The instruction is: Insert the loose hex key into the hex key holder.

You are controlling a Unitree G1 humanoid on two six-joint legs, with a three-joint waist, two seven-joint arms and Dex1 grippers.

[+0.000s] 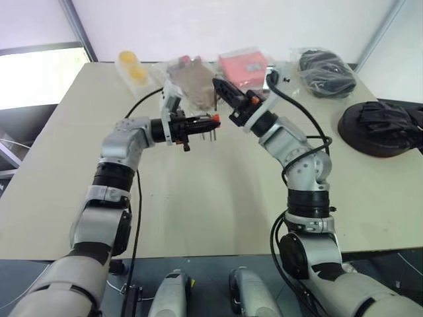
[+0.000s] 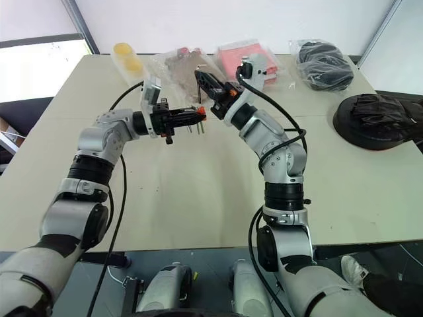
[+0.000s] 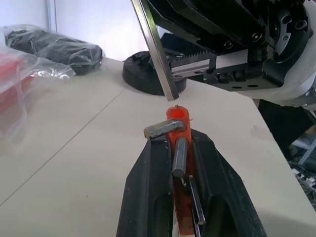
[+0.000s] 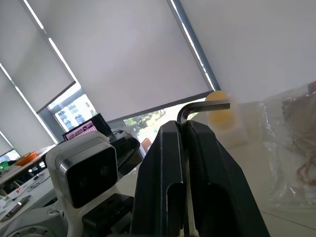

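Closest to us, down at the near table edge (image 1: 198, 247), both arms rise from the robot and meet in mid-air over the pale top. Left gripper (image 1: 201, 123) points across toward the right one, its fingers pinched on the hex key holder (image 1: 213, 119), the little red-orange block with a few metal prongs hanging off it. In the left wrist view you can see that holder (image 3: 177, 121) squeezed between the two black fingers, its round end facing out. Right gripper (image 2: 203, 82) comes in from the other side, jaws pressed together on the loose hex key (image 3: 157, 49); in the right wrist view the key's bent end (image 4: 205, 106) pokes out past the fingertips.

And look how close it is: the straight shaft slants down with its cut tip hovering just above the red end of the holder, apart from it, not yet in.

So this is the alignment step, I'd say. Doing it well likely means bringing the shaft in line with the empty slot before pushing, since a slanted tip could skid off the plastic. Left arm should keep the block steady; right should feed slowly along the key's own axis. Bags of odds and ends (image 1: 192, 76) sit well back, out of the way.
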